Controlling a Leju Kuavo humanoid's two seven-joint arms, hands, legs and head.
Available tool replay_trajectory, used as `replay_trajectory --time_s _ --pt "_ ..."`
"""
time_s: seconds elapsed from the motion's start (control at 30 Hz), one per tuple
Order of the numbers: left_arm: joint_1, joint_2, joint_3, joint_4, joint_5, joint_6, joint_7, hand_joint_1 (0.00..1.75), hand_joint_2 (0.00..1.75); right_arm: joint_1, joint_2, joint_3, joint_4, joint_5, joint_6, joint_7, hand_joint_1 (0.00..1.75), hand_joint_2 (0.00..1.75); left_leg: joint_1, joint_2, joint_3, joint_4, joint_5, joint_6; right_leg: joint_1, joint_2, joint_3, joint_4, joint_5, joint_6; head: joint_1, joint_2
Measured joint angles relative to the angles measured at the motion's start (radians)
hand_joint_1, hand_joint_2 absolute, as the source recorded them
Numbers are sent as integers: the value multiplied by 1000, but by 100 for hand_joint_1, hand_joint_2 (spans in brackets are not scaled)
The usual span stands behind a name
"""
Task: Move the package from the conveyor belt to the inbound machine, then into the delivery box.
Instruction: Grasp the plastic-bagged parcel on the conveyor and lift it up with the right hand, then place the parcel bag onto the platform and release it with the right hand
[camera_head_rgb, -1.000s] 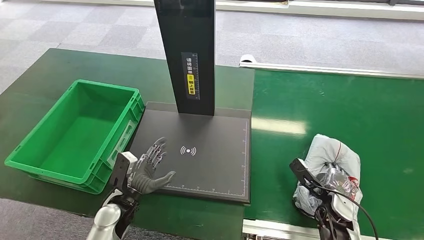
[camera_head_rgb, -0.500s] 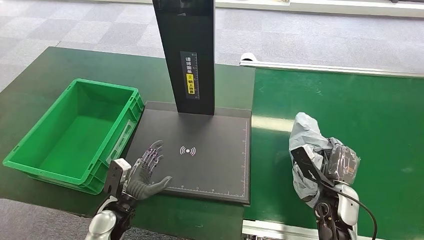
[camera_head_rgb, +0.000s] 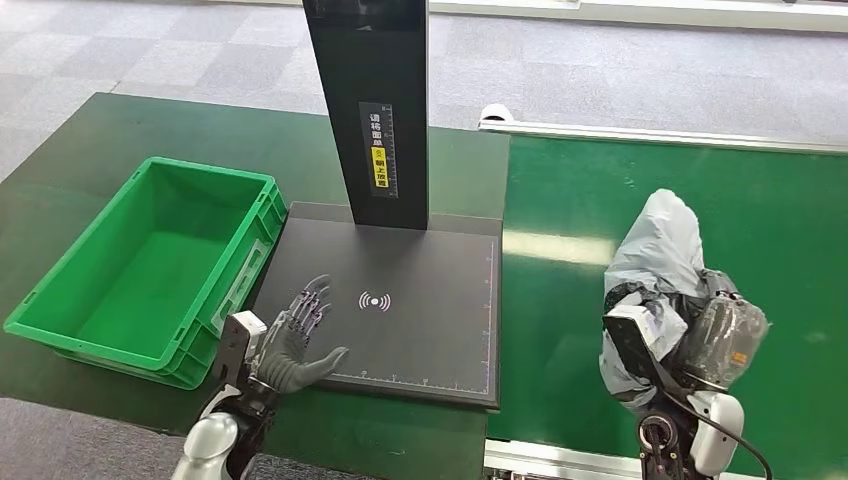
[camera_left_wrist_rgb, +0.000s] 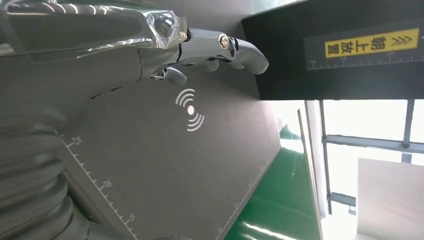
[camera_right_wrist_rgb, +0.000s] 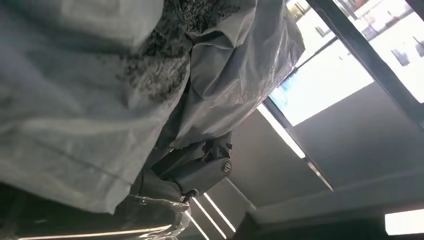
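Note:
A grey plastic-wrapped package (camera_head_rgb: 658, 255) is lifted off the green conveyor belt (camera_head_rgb: 760, 230), tilted up on end, held by my right hand (camera_head_rgb: 700, 330). The right wrist view shows the package's crumpled grey wrap (camera_right_wrist_rgb: 100, 90) close up, with dark fingers (camera_right_wrist_rgb: 200, 170) curled against it. My left hand (camera_head_rgb: 295, 345) hovers open, fingers spread, over the near left corner of the black inbound machine plate (camera_head_rgb: 420, 330). The left wrist view shows its fingers (camera_left_wrist_rgb: 220, 47) above the plate's white scan mark (camera_left_wrist_rgb: 190, 109). The green delivery box (camera_head_rgb: 150, 260) stands empty to the left.
The machine's black upright column (camera_head_rgb: 375, 110) rises at the back of the plate, bearing a yellow label. The conveyor's silver rail (camera_head_rgb: 660, 140) runs along the far edge. A dark green table (camera_head_rgb: 90, 150) carries the box and machine. Grey floor lies beyond.
My right hand has raised the package off the belt, turning it upright and carrying it higher. The left hand has hardly moved.

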Motion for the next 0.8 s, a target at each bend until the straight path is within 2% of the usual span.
replay_trajectory --time_s 0.13,0.23,0.4,0.5,0.63,0.8 --pt "-5 -1 -9 -3 0 50 -23 0 175 19 46 -29 -111 -98 -28 -195 175 175 0 1 -1 0 0 0 0 0 0 0 0 0 0 0" --pt "-5 0 -9 -28 1 99 -44 0 175 29 64 14 -160 -83 -28 -248 175 175 0 1 -1 0 0 0 0 0 0 0 0 0 0 0" --pt "0 5 -8 -86 19 158 -64 0 175 17 77 163 -148 55 -28 -261 175 175 0 0 -1 0 1 0 0 0 0 0 0 0 0 0" --pt "5 5 -12 -107 16 181 -70 0 175 -28 67 264 -74 103 -27 -231 175 175 1 1 -1 0 1 0 1 0 0 1 0 0 0 0" --pt "19 4 -29 -117 1 206 -80 0 175 -78 36 406 49 120 -27 -200 175 175 0 -2 -2 0 1 0 1 -2 0 0 0 0 0 0" --pt "28 4 -37 -118 -3 214 -85 0 175 -98 12 476 114 115 -25 -196 175 175 0 -3 -3 0 1 0 1 -3 -2 0 0 0 0 0"
